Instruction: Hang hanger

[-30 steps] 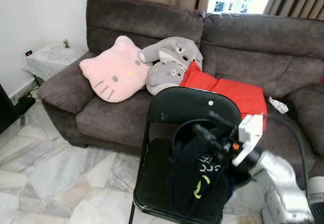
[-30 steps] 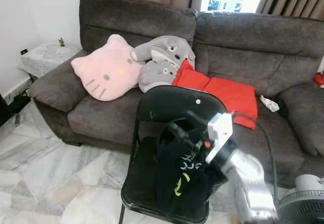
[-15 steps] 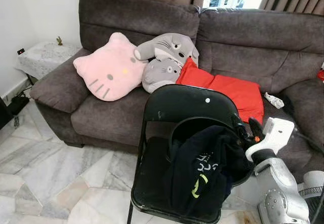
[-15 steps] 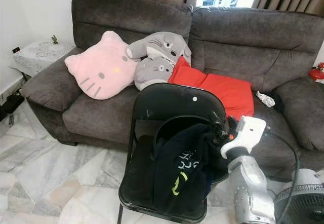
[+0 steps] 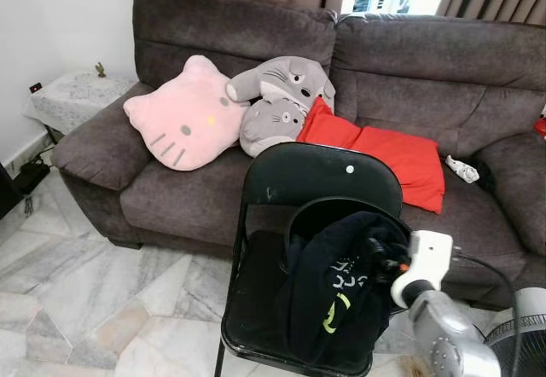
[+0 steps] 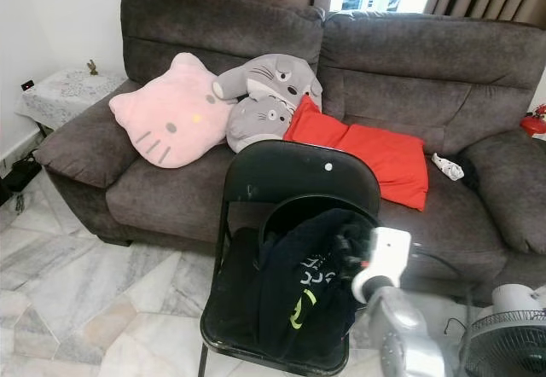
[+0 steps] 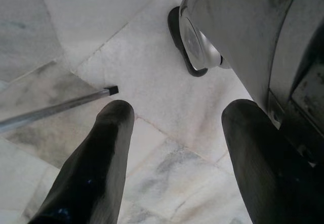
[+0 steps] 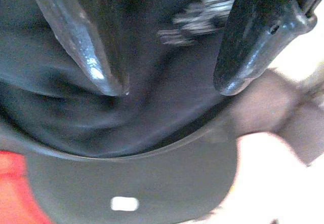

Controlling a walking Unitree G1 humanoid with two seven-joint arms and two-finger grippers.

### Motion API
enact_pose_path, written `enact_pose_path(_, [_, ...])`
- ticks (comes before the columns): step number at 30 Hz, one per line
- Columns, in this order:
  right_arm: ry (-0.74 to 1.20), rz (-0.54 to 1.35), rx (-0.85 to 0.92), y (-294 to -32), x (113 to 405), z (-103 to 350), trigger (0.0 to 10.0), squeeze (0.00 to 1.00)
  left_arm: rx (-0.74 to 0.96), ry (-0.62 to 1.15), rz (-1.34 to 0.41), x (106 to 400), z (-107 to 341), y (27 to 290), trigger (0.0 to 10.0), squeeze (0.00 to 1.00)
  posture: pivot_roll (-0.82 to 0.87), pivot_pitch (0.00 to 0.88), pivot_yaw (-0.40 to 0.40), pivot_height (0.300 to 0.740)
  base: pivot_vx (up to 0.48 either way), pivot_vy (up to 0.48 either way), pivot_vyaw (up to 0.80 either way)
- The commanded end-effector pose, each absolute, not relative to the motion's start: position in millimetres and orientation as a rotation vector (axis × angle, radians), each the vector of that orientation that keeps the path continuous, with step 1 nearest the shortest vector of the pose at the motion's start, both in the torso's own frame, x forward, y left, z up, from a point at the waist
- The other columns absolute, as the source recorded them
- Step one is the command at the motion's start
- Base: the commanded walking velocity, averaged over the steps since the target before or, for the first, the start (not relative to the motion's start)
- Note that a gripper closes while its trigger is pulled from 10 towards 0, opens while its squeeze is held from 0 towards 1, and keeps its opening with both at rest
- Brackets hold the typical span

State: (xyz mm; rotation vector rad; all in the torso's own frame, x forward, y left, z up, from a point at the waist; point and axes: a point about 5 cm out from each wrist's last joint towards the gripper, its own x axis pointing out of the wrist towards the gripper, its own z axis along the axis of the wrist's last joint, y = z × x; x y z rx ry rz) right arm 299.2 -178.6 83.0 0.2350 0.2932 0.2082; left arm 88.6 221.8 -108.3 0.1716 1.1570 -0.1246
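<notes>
- The black garment [image 5: 341, 287], with white lettering and a yellow-green mark on its front, hangs over the black folding chair [image 5: 317, 176], draped over the rim of a round black bucket on the seat
- The hanger itself cannot be made out; it is either under the cloth or too dark to tell apart from it
- The right gripper [image 8: 167, 89] is at the garment's upper right side, close against the cloth; in the right wrist view its two black fingers [image 8: 76, 36] stand apart with dark fabric between and behind them, and whether they press on it cannot be told
- The silver right arm [image 5: 448, 343] with its white wrist block rises from the lower right of the head views to the chair's right edge
- The left gripper [image 7: 172, 153] hangs idle over the marble floor [image 7: 152, 87], fingers apart, beside the robot's own body
- Behind the chair stands a dark brown sofa [image 5: 426, 61] bearing a pink cat-face cushion [image 5: 183, 117], a grey plush toy [image 5: 277, 95] and a red cushion [image 5: 384, 155]
- A fan [image 6: 503, 334] stands on the floor at the lower right
</notes>
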Motion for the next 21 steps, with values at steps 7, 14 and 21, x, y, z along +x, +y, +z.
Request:
enact_pose_path(7, [0.276,0.322,0.255,-178,281,98,10.0,0.00,0.178,1.162,-0.146,86,-110,218,10.0,0.00,-0.07,0.000,-0.036,0.740,0.000,0.000,0.00])
enact_pose_path(14, [0.315,0.294,0.342,-181,268,96,10.0,0.00,0.186,1.165,-0.157,85,-110,218,10.0,0.00,-0.08,0.000,-0.030,0.740,0.000,0.000,0.00])
enact_pose_path(21, [0.428,0.336,0.318,-179,264,83,10.0,0.00,0.187,1.163,-0.155,85,-110,218,10.0,0.00,-0.07,0.000,-0.037,0.740,0.000,0.000,0.00])
